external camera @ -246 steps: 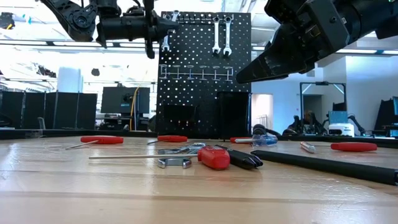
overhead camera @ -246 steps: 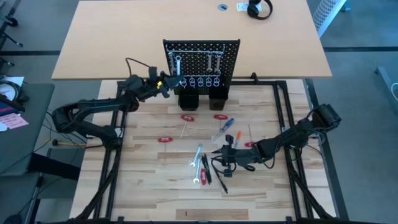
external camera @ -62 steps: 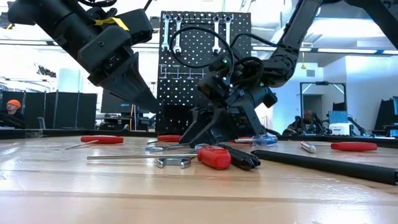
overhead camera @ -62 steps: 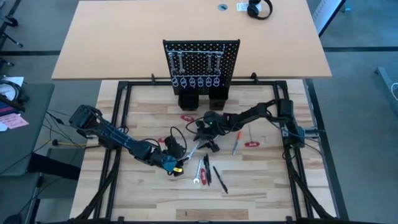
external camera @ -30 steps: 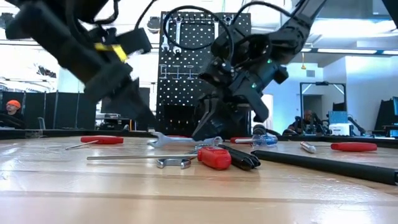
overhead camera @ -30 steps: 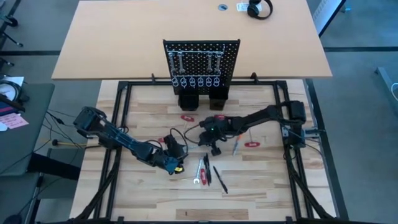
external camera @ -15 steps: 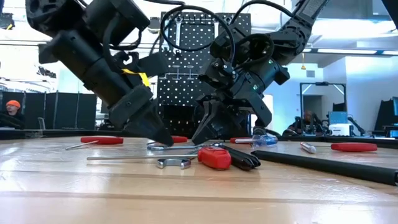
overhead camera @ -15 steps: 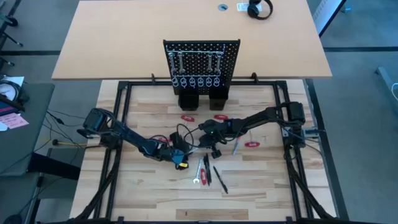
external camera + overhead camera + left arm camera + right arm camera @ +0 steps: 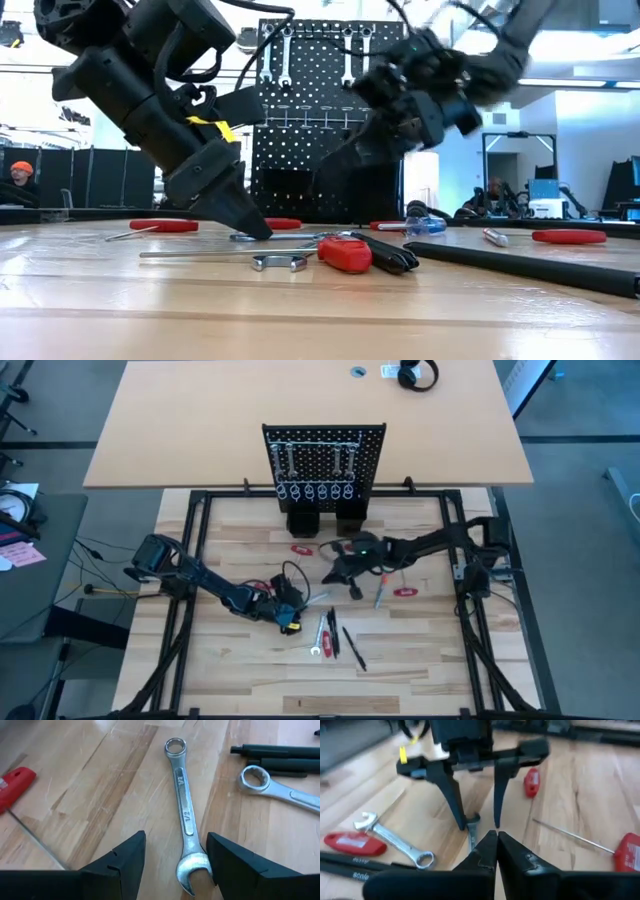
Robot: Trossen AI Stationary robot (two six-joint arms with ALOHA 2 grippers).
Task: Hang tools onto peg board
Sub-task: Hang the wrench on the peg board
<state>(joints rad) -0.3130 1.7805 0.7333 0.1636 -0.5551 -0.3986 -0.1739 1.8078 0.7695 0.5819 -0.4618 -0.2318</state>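
Observation:
A silver wrench [image 9: 185, 810] lies flat on the table [image 9: 230, 660], near its middle [image 9: 313, 600]. My left gripper [image 9: 172, 865] is open and tipped down, one finger on each side of the wrench's open-jaw end; its fingertips reach the tabletop in the low view [image 9: 255, 230]. My right gripper [image 9: 495, 842] is shut on nothing and hangs above the table [image 9: 335, 165], just right of the wrench, pointing at my left gripper [image 9: 480, 822]. The peg board [image 9: 323, 460] stands at the far edge with wrenches hanging from its upper pegs [image 9: 345, 457]. My left gripper stands over the wrench's open-jaw end [image 9: 192, 877] from above, slanting in from the table's left, fingers across the wrench. One finger [image 9: 225, 862] lies right beside that end. I cannot tell whether it touches. The wrench rests flat on the wood.
A second silver wrench [image 9: 270, 785], black stick tools [image 9: 340, 638] and a red-handled tool [image 9: 345, 253] lie just near of the wrench. More red handles [image 9: 301, 549] [image 9: 405, 592] and a screwdriver [image 9: 380, 595] are scattered about. The near part of the table is bare wood.
My left gripper has gone toward the table's right and down until its open fingers straddle the wrench. The wrench, which hung just above the table by my right gripper, now lies flat. My right gripper has risen and drawn back toward the right edge.

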